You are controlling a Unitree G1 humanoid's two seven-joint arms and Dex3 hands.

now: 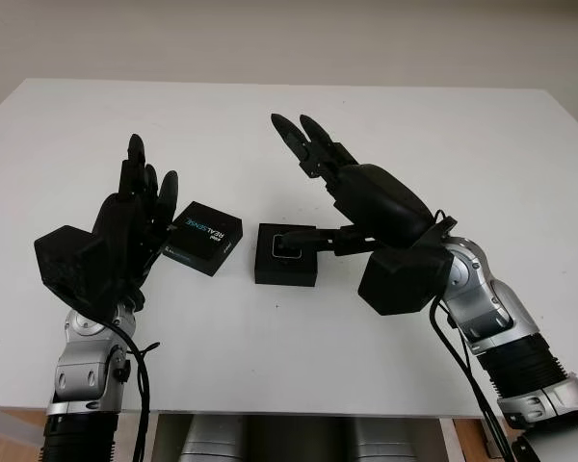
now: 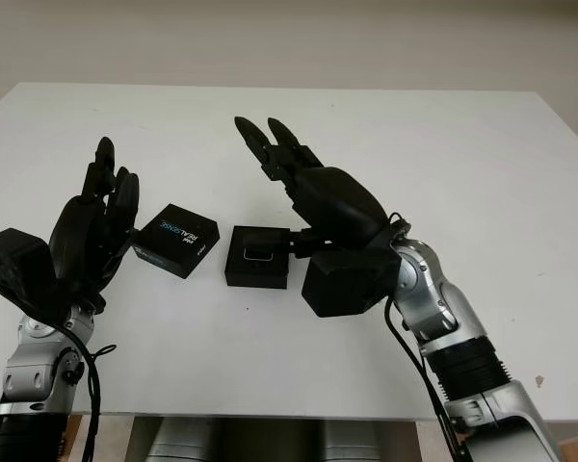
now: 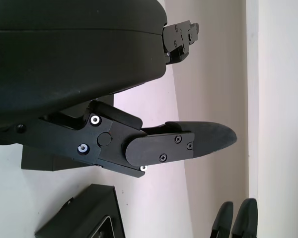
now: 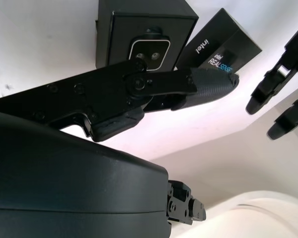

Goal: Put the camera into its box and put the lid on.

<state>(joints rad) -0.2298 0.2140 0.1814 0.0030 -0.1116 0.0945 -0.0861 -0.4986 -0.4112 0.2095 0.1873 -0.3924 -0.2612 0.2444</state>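
The camera (image 4: 149,52) is already sitting inside the box (image 1: 285,254), near the centre of the frame on the white table (image 1: 385,125); its dark, pale-rimmed face is showing in the box's open top. So the first half of the job looks done, and the lid is what is left. The lid (image 1: 203,237), with its printed face up, is lying on the table just to the left of the box, a little apart from it and turned at an angle.

The right hand (image 1: 366,197) is hovering over the box's right edge, holding nothing, its fingers (image 1: 303,140) apart and pointing up and away toward the upper middle of the frame. The left hand (image 1: 125,226) is standing upright at the left of the frame, just beside the lid's left corner, holding nothing, fingers (image 1: 140,173) extended upward and not closed on anything.
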